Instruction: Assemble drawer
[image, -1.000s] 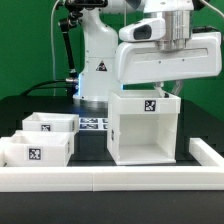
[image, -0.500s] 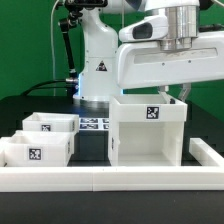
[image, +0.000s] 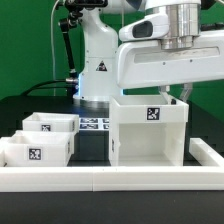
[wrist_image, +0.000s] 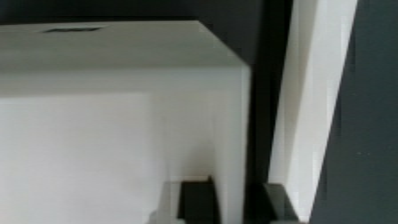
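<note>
Drawer casing (image: 148, 130) upright on the surface (image: 93, 146), side wall in the tool (wrist_image: 237, 201) pinch, trays (image: 38, 150) beside it.

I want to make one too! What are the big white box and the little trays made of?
Big box: probably hard plastic, smooth matte white with even, thin walls. The nearer tray and farther tray: same look. Their black-and-white tags look like printed stickers.

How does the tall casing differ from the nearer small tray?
The casing is tall and boxy; the nearer tray is low and shallow. The casing opens toward the camera; the tray opens upward. The casing stands under the arm; the tray sits apart at the exterior view's left. Both are white with a square tag.
</note>
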